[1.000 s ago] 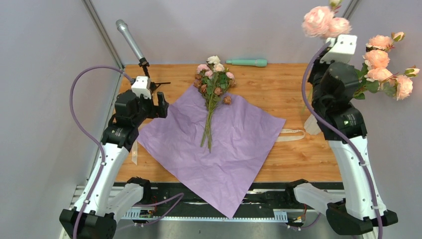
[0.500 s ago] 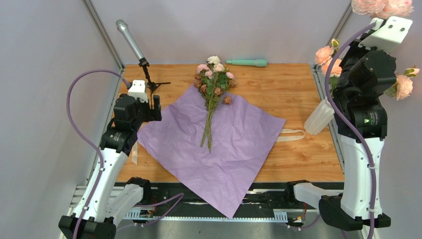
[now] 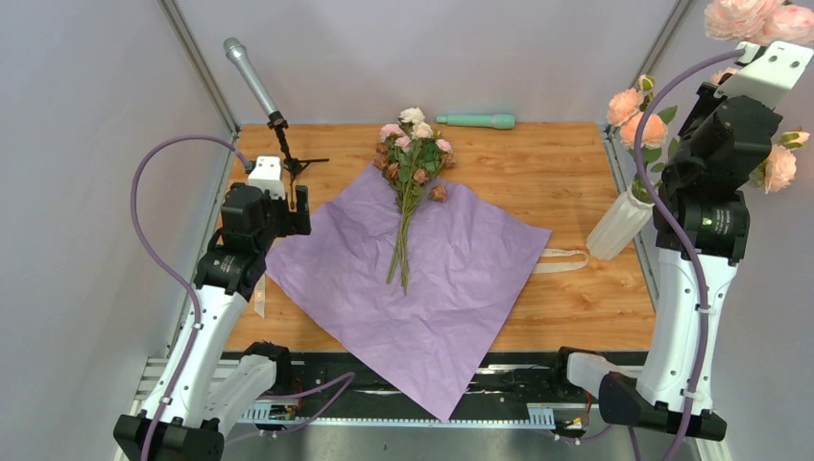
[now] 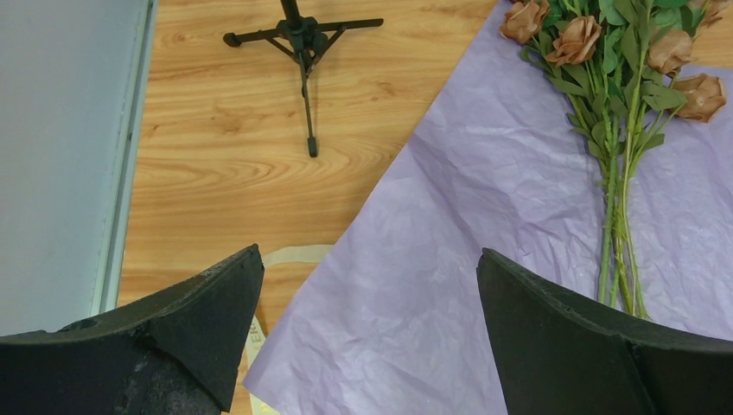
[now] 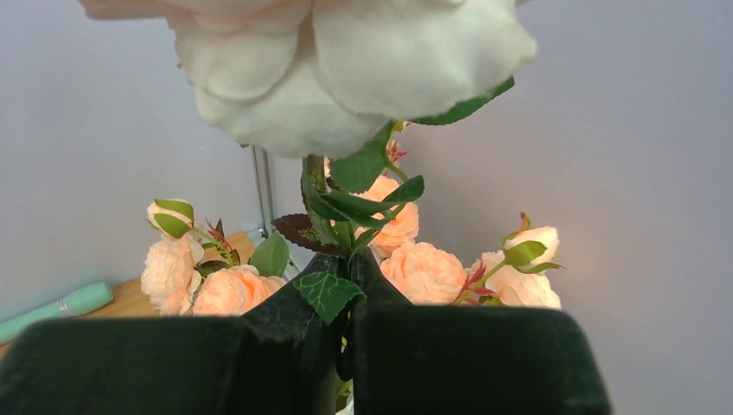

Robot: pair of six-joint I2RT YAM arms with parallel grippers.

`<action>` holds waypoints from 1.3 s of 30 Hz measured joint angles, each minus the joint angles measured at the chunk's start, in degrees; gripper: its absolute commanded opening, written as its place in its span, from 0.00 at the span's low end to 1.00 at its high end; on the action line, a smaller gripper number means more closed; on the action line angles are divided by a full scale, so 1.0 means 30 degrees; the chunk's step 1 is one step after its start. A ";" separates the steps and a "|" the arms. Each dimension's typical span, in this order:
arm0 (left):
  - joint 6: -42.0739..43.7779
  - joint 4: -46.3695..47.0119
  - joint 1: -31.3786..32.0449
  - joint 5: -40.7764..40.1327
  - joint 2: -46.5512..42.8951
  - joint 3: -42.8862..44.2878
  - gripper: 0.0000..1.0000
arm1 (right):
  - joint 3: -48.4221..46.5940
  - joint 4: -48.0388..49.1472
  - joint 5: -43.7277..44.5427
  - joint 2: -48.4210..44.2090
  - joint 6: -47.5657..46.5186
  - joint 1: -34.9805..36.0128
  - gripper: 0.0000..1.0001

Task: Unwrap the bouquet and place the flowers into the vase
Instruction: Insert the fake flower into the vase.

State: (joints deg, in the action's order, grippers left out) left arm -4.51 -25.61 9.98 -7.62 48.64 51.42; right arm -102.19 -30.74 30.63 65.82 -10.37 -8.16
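The lilac paper point(image 3: 437, 288) lay spread flat, its near corner hanging past the edge of the table point(image 3: 576, 307). Left of it the left gripper point(image 4: 367, 259) hovered with jaws spread wide, holding nothing. The flowers point(image 3: 408, 182) lay on the paper, heads at its far corner. At the table's right edge the vase point(image 3: 617, 226) stood, its mouth hard to make out among leaves. High up, the right gripper point(image 5: 348, 298) pinched a peach rose branch point(image 5: 346, 52), its top blooms cut off by the frame.
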 measured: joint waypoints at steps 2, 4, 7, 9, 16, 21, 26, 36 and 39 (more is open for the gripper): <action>0.0000 -0.0044 0.0007 0.0000 0.0007 -0.0051 1.00 | 0.0736 0.0291 -0.0736 -0.0095 0.0131 -0.0401 0.00; 0.0000 -0.0058 0.0022 0.0000 0.0007 -0.0051 1.00 | 0.1727 0.0707 -0.1486 -0.0313 0.0240 -0.0685 0.00; 0.0007 -0.0058 0.0022 -0.0007 0.0022 -0.0051 1.00 | 0.2543 0.1093 -0.2302 -0.0605 0.0386 -0.0794 0.00; 0.0000 -0.0058 0.0022 -0.0007 0.0036 -0.0051 1.00 | 0.2659 0.1362 -0.2747 -0.0787 0.0444 -0.0809 0.00; 0.0015 -0.0080 0.0022 -0.0066 0.0087 -0.0051 1.00 | 0.2674 0.3060 -0.3738 -0.1865 0.0488 -0.0816 0.00; 0.0058 -0.0109 0.0022 -0.0146 0.0095 -0.0051 1.00 | 0.3351 0.4393 -0.3942 -0.2251 0.0437 -0.0845 0.00; 0.0073 -0.0117 0.0022 -0.0153 0.0095 -0.0051 1.00 | 0.4284 0.4903 -0.3971 -0.2091 0.0444 -0.0889 0.00; 0.0131 -0.0117 0.0036 -0.0153 0.0095 -0.0051 1.00 | 0.6156 0.4962 -0.3730 -0.1814 0.0452 -0.1290 0.00; 0.0131 -0.0124 0.0036 -0.0153 0.0095 -0.0051 1.00 | 0.7009 0.5217 -0.3636 -0.1967 0.0532 -0.1515 0.00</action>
State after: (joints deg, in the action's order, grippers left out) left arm -4.12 -25.98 10.09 -8.08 48.93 51.27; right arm -81.17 -15.09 19.73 59.92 -8.78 -12.71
